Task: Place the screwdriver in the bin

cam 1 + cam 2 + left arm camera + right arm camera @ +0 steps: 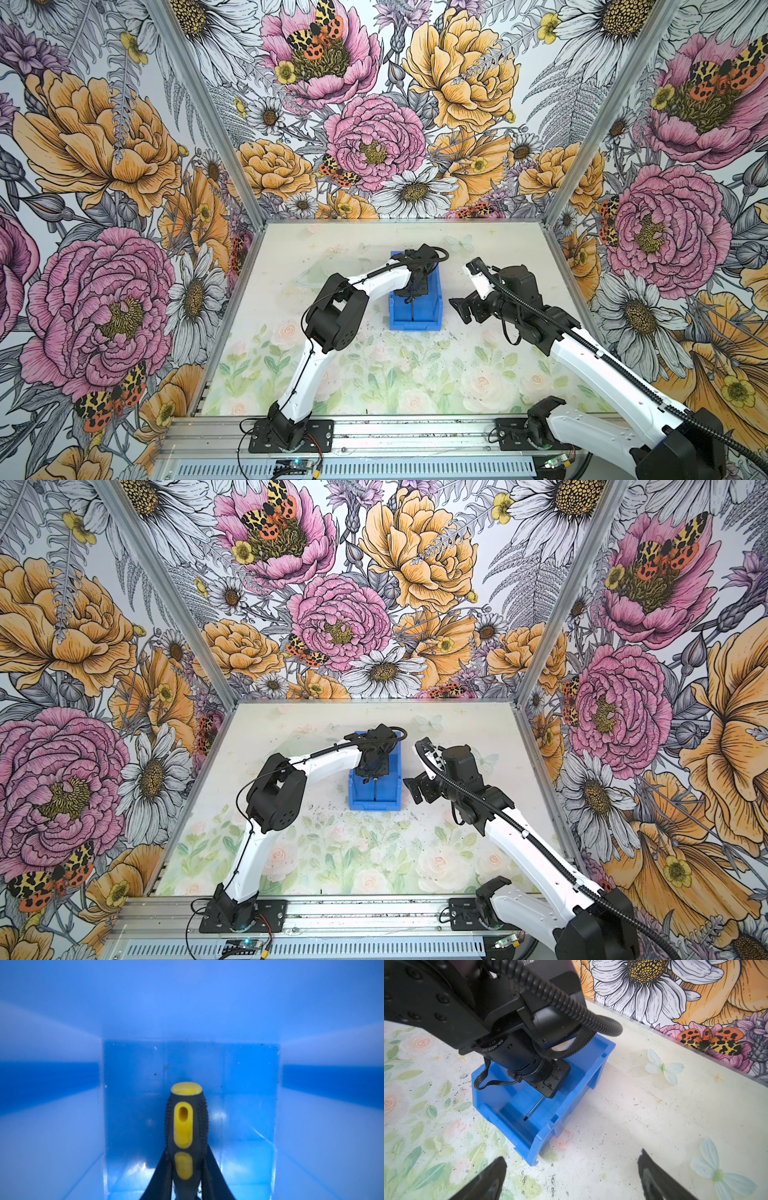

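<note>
Clamped on the stubby black-and-yellow screwdriver (182, 1124), the left end effector (187, 1159) sits inside the bright blue rectangular plastic bin (239, 1084), so only release seems left, while the right end effector (572, 1154) hangs spread apart beside the bin.

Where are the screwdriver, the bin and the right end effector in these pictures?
screwdriver (183, 1124): left wrist view, on the yellow inlay of its handle.
bin (424, 325): a top view, on its low front lip.
right end effector (572, 1155): right wrist view, midway between its open fingertips.
</note>
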### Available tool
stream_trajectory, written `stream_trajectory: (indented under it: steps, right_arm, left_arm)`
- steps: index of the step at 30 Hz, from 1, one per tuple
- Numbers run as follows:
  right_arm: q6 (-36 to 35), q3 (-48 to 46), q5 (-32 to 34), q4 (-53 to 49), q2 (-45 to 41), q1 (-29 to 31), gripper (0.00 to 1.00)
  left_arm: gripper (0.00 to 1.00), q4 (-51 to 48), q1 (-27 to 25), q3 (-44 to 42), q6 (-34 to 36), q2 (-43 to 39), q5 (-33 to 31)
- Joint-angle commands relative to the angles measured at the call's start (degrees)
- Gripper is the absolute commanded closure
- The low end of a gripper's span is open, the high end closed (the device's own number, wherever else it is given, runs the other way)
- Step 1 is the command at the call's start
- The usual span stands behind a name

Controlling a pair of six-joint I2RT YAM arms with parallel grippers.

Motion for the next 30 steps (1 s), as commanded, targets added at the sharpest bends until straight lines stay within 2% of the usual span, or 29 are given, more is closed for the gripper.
stream_trajectory:
  steps: [1,5,13,17,18,30]
  right_arm:
    - [0.0,-0.7,1.4,1.0,-1.1,-0.4,0.01]
    - [0.0,-0.8,1.6,0.9,-1.5,-0.5,0.01]
    - [0.1,-1.1,1.3,0.9,-2.8,-0.5,0.0]
    - [0.0,-1.3,1.4,0.9,-3.6,-0.5,0.01]
    - [0.0,-1.2,1.5,0.9,-3.9,-0.5,0.0]
    - [0.4,-1.1,1.4,0.8,-4.8,-0.6,0.01]
  left_arm:
    - [0.76,-0.1,0.3,0.7,-1.0,1.5,0.6]
    - [0.71,0.0,0.0,0.9,-1.0,1.0,0.0]
    - [0.55,-0.1,-0.7,1.3,-0.7,-0.6,-0.5]
    - [0.53,-0.1,-0.8,1.7,-0.7,-2.4,-0.5]
    - [0.52,-0.1,-1.0,1.9,-0.7,-2.9,-2.4]
    - [0.49,0.0,-3.4,-0.7,-2.1,-12.6,-6.0]
